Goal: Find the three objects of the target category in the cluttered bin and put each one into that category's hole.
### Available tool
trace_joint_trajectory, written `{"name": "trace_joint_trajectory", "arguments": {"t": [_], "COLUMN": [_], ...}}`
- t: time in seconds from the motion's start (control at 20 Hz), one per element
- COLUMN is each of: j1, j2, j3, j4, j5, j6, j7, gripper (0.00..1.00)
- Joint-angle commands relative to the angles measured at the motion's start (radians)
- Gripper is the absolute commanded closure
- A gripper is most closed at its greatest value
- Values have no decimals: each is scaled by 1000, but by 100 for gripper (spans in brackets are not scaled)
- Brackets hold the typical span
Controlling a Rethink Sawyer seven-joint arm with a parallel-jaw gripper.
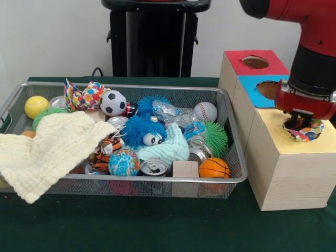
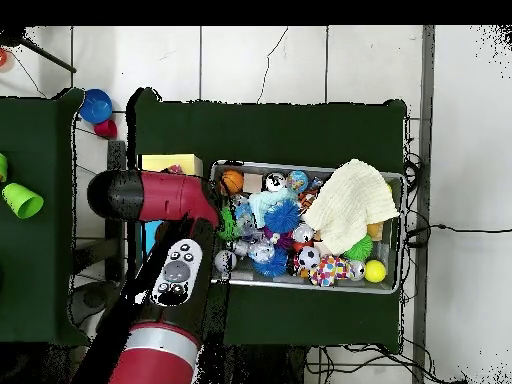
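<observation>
A multicoloured patterned cloth piece (image 1: 303,130) is sitting in the round hole of the yellow-topped box (image 1: 273,131) at the right of the front view, bunched and half sunk below the rim. It is looking light, soft and floppy — something that crumples rather than rolls, and that is best pinched at a raised fold or corner, since a flat grip would slide off the fabric. The gripper (image 1: 300,119) is hanging directly over it, its black tips reaching down to the cloth; whether the jaws are closed on the fabric or parted around it I cannot tell from either view.

Behind that box, a blue-topped box (image 1: 257,92) and a red-topped box (image 1: 239,60) are standing in a row, each with its own hole. To the left, the wire mesh bin (image 1: 231,126) is holding the rest of the clutter. A second cloth of the same bright pattern (image 1: 84,96) is lying at the bin's upper left — likely another target, and easy to pinch at its upstanding corner. A cream knitted towel (image 1: 50,149) is draping over the bin's left rim and a pale green cloth (image 1: 169,145) is lying mid-bin; both are limp and would drag neighbours. Around them are a soccer ball (image 1: 113,103), a baseball (image 1: 205,111) and a small basketball (image 1: 213,168).
</observation>
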Motion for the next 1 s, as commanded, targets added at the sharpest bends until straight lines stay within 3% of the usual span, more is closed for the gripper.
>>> {"name": "trace_joint_trajectory", "arguments": {"t": [0.05, 0.65, 1.0], "j1": [-39, -28, -1], "j2": [20, -51, -59], "j3": [-43, -63, -161], "j4": [-43, -21, 12], "j5": [-3, -16, -93], "j6": [132, 163, 117], "j7": [246, 215, 177], "gripper": [100, 100, 100]}}
